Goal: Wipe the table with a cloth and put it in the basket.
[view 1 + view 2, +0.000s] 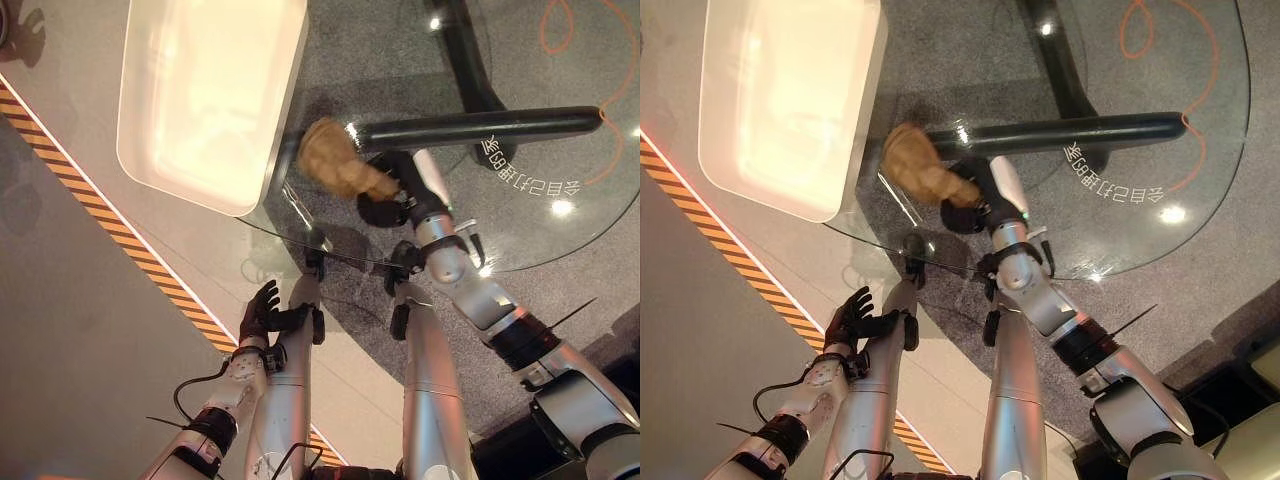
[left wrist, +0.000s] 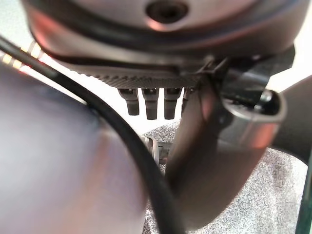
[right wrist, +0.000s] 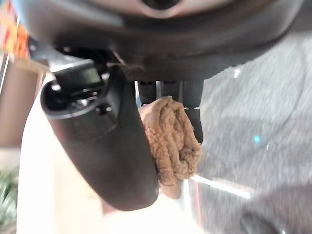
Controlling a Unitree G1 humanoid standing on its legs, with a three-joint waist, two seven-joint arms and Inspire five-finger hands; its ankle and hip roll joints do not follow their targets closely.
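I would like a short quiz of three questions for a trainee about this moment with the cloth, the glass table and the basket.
1. True or false: the brown cloth lies inside the white basket.
2. Which hand holds the cloth? A. left hand B. right hand
3. Fill in: the left hand hangs below the edge of the glass table with its fingers ____.

Key
1. False: it is bunched in a hand over the glass, beside the basket.
2. B
3. open
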